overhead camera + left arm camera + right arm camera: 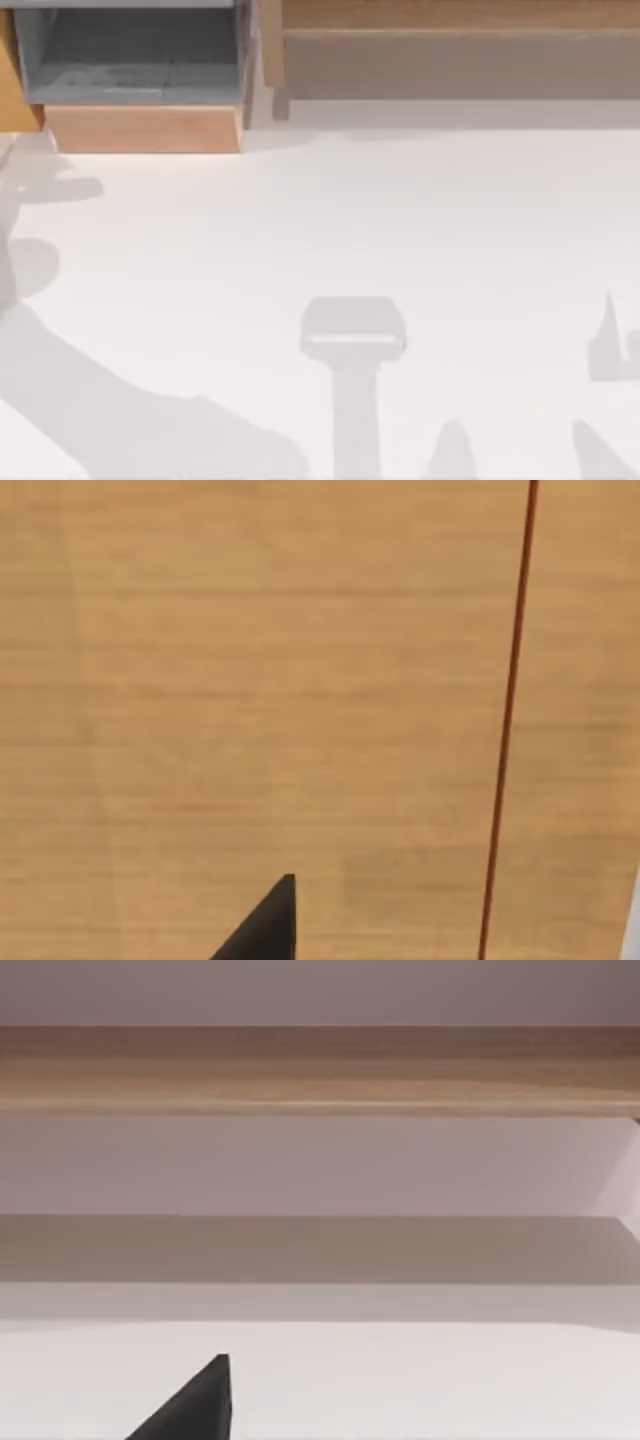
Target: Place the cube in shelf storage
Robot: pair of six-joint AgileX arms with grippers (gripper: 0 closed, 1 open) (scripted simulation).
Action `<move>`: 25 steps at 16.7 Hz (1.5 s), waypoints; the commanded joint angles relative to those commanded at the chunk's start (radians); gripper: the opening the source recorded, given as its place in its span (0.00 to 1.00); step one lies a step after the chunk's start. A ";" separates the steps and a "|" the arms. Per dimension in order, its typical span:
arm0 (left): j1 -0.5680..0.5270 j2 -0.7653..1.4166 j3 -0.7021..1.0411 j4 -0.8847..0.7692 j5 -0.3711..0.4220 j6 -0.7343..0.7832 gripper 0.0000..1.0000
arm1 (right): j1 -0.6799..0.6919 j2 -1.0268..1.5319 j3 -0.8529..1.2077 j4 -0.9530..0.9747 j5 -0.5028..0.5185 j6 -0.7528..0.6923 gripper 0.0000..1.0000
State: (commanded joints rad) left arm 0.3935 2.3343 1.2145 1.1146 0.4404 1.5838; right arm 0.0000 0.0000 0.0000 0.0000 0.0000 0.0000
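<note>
Left gripper (265,925) first: my left wrist view shows one black wedge of it, hanging close in front of a broad light-brown wooden panel with fine grain (250,680). A thin dark-red line (510,710) runs along that panel. I cannot tell whether this gripper is apart or together.

My right gripper (190,1405) shows as a similar black wedge, poised above the plain white table (420,1380). I cannot tell its state either. Beyond it on the table lies a band of shadow, then a pale face, and above that the tan plank edge of the long light-wood shelf storage (320,1065), running straight across my right wrist view.

From above, soft grey shadows (352,335) lie across the near part of the table, one long with a broad blocky head, others pointed. The shelf storage stands along the far edge, taking up the right and middle, its brownish-grey recess just under the plank edge. Just beside it at the far left sits a smaller wooden box with a grey lining (140,125).
</note>
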 joint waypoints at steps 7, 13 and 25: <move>0.000 0.000 0.000 0.000 0.000 0.000 0.10 | 0.000 0.000 0.000 0.000 0.000 0.000 1.00; 0.000 0.000 0.000 0.000 0.000 0.000 0.00 | 0.000 0.000 0.000 0.000 0.000 0.000 1.00; 0.063 -0.100 -0.243 0.114 0.058 -0.005 0.00 | 0.000 0.000 0.000 0.000 0.000 0.000 1.00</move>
State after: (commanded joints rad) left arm 0.4562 2.2340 0.9713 1.2289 0.4984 1.5792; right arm 0.0000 0.0000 0.0000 0.0000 0.0000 0.0000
